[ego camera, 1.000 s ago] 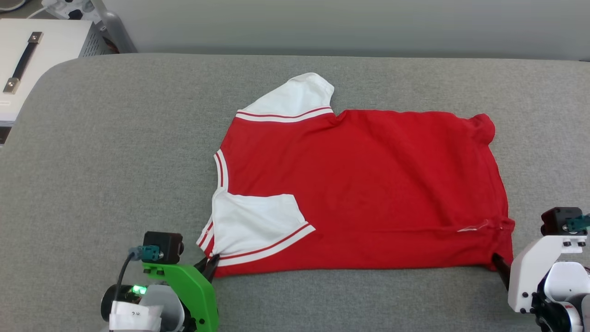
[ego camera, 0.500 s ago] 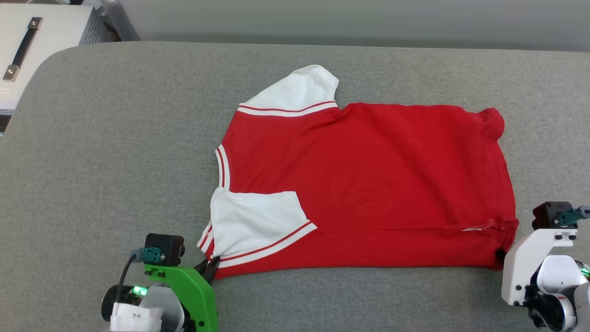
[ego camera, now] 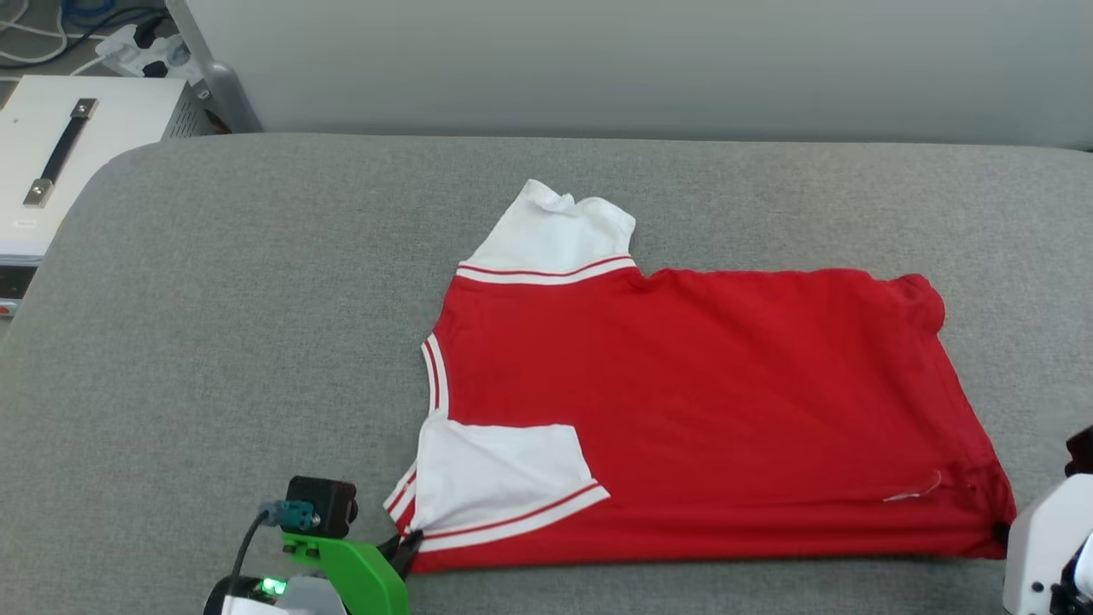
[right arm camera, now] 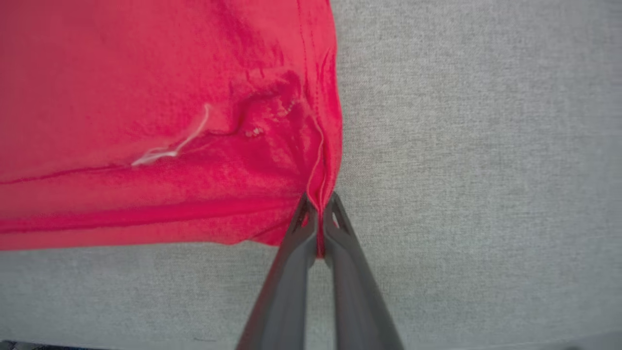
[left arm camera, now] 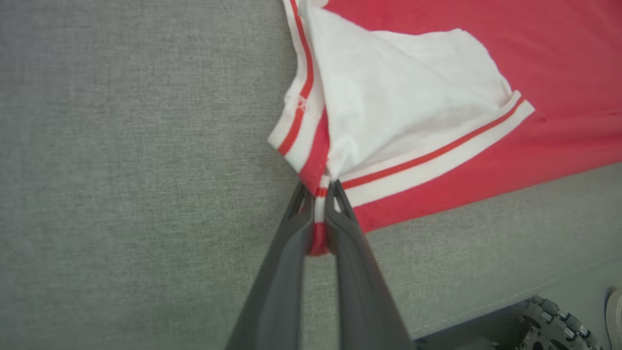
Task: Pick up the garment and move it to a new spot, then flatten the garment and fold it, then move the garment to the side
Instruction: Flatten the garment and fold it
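In the head view, the garment (ego camera: 726, 410) lies spread on the grey fabric-covered counter (ego camera: 239, 342), somewhat right of the middle. Its collar points left and its hem points right. The far sleeve (ego camera: 555, 235) sticks out white toward the far edge, and the near sleeve (ego camera: 499, 470) lies folded inward over the red body. The left gripper (ego camera: 408, 543), on its green bracket, sits at the garment's near left corner. The right gripper (ego camera: 999, 535), on its white bracket, meets the near right hem corner at the view's edge. A white box (ego camera: 51, 137) with a black handle stands beyond the counter's far left corner.

In the left wrist view, the left gripper (left arm camera: 318, 192) has its jaws closed on the garment (left arm camera: 559, 58). They pinch the corner where the red-and-white striped trim (left arm camera: 437, 158) of the folded sleeve runs out. A little red cloth bulges between the dark fingers (left arm camera: 286, 272), and grey counter (left arm camera: 121, 170) lies to their left.

In the right wrist view, the right gripper (right arm camera: 319, 204) has its jaws clamped on the garment (right arm camera: 121, 73) at the hem corner, with the stitched edge caught between them. The cloth is puckered just above the grip, and a loose white thread (right arm camera: 170, 148) lies on the red.
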{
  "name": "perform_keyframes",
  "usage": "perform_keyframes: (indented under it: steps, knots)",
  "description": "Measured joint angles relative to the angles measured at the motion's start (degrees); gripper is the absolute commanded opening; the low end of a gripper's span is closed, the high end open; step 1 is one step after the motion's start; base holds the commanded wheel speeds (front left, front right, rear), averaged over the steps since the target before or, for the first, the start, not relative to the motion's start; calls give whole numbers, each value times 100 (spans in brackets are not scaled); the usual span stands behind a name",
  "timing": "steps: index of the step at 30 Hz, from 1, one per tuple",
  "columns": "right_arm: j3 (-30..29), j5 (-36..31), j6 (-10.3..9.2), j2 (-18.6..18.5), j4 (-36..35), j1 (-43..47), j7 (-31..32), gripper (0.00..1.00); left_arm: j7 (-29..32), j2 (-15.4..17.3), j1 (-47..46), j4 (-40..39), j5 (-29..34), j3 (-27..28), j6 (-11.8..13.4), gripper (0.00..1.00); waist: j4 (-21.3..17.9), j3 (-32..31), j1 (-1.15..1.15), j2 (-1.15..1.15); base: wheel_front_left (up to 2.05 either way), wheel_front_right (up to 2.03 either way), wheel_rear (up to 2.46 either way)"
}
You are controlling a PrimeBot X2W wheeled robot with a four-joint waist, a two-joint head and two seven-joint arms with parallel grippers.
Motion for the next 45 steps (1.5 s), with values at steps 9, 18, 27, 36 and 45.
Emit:
perform_keyframes:
  steps: [9, 18, 27, 36, 45]
  knots:
    - [-208, -12, 0, 178, -221, 354, 116, 0, 98, -11, 135, 53, -44, -119, 2, 0, -38, -78, 0, 0, 0, 0, 0]
    - [-151, -7, 0, 164, 294, 341, -404, 0, 97, -175, 119, 376, -41, -209, -77, 0, -40, 31, 0, 0, 0, 0, 0]
    - [148, 131, -2, -55, 583, 170, -973, 100, 0, -183, 94, 486, 11, -175, -92, 100, -72, 30, 0, 0, 0, 0, 0]
    - [342, 408, -4, -102, -256, -97, -1257, 100, -178, 341, -255, -479, 110, 234, 79, 100, -288, 39, 0, 0, 0, 0, 0]
    - [679, 510, -4, -13, -1293, -375, -1380, 100, 742, 612, -1892, -848, 315, 505, -134, 100, -593, 389, 0, 0, 0, 0, 0]
